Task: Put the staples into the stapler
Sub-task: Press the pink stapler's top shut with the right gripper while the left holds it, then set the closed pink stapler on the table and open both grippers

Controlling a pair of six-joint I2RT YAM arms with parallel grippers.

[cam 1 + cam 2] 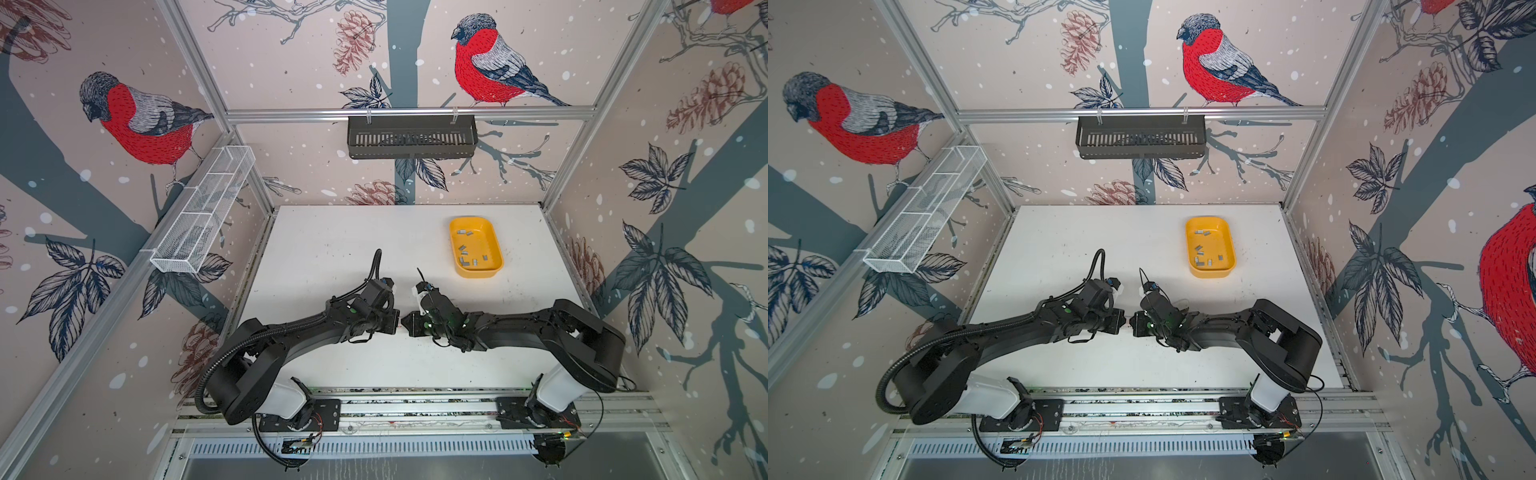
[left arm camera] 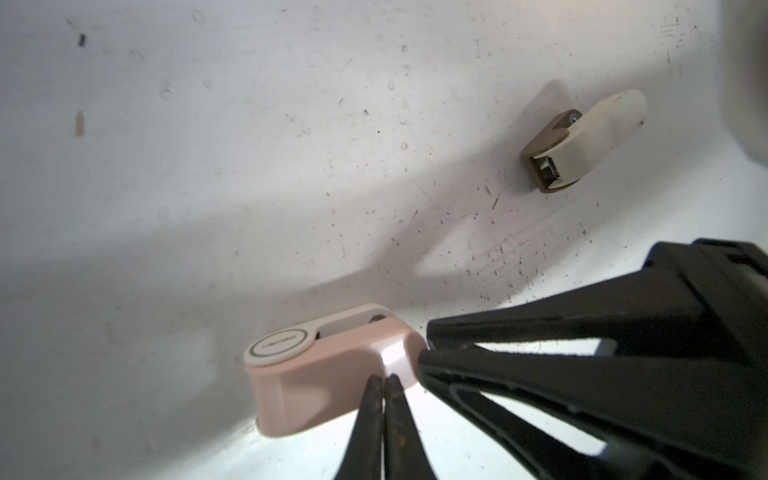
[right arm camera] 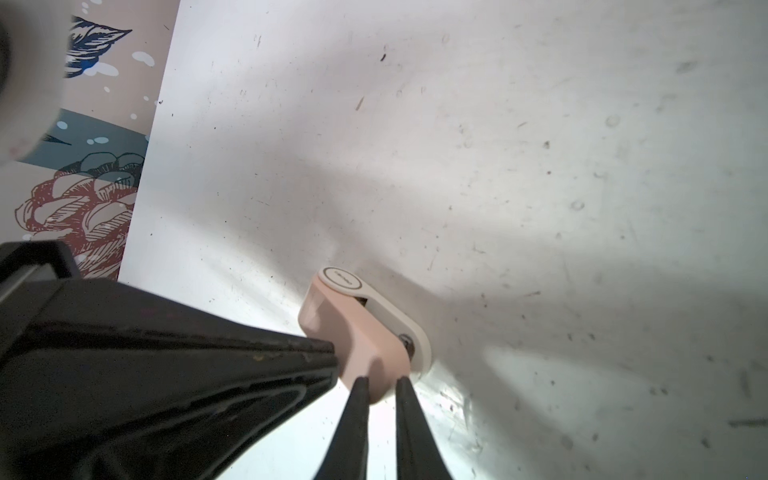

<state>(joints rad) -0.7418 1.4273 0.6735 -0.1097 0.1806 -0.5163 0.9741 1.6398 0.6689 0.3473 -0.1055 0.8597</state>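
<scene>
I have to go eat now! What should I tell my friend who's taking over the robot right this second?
Left gripper: shut, tip against the pink stapler, nothing visibly held.
Right gripper: shut on the pink stapler's end.
Staples: loose in the yellow tray, away from both arms.
A beige stapler lies nearby, untouched.
Done: pink stapler gripped.
Left: likely open it, fetch a staple strip, load it.

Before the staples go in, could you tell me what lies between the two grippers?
The pink stapler, seen in both wrist views; the right gripper pinches its end.
</scene>
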